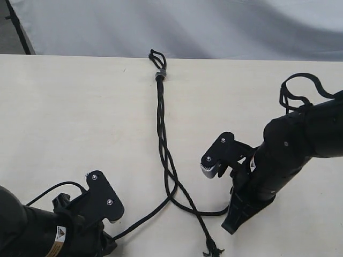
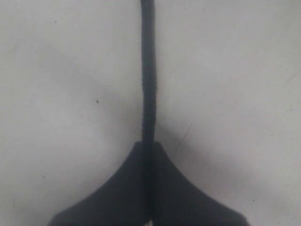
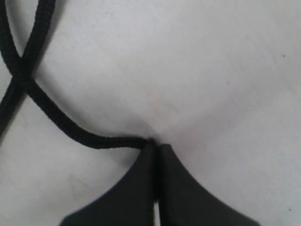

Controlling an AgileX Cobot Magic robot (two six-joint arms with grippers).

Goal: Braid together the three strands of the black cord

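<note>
The black cord (image 1: 161, 115) lies down the middle of the pale table, its short loops (image 1: 156, 55) and grey band (image 1: 160, 75) at the far end. Below the band the three strands are twisted together to about halfway, then spread apart. One strand (image 1: 140, 219) (image 2: 148, 70) runs to the left gripper (image 1: 111, 239) (image 2: 148, 144), which is shut on it. Another strand (image 1: 206, 212) (image 3: 56, 115) curves over to the right gripper (image 1: 229, 216) (image 3: 154, 143), shut on its end. The last strand (image 1: 206, 235) lies loose, its frayed tip near the front edge.
The table's far edge (image 1: 80, 55) meets a grey cloth backdrop (image 1: 214, 27). A loop of smooth black wiring (image 1: 297, 88) stands above the right arm (image 1: 300, 139). A thin black cable (image 1: 53, 188) arcs beside the left arm (image 1: 32, 230).
</note>
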